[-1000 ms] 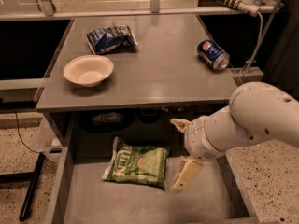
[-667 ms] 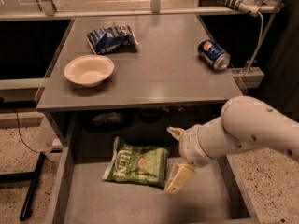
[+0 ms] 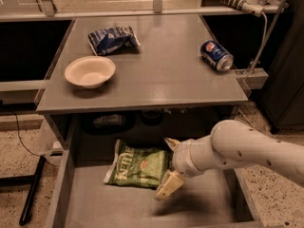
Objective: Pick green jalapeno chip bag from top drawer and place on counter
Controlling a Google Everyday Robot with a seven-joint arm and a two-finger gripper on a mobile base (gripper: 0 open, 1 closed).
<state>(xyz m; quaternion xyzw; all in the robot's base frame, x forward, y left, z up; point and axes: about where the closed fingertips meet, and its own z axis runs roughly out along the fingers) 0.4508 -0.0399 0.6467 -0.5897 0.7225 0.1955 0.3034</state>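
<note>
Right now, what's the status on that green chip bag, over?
Gripper open, low in the top drawer, at the bag's right edge. Green jalapeno chip bag lying flat, not gripped. Counter carries bowl, blue snack bag, soda can.

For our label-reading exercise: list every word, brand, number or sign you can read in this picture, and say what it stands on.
Green bag: large white word, perhaps "KETTLE"; blurred, not certain.
Blue bag: print too blurred to read.
Can: markings too blurred to read.
Bowl, counter, drawer: no text.
Claw, open at the green bag's right edge in the drawer: no text.
</note>
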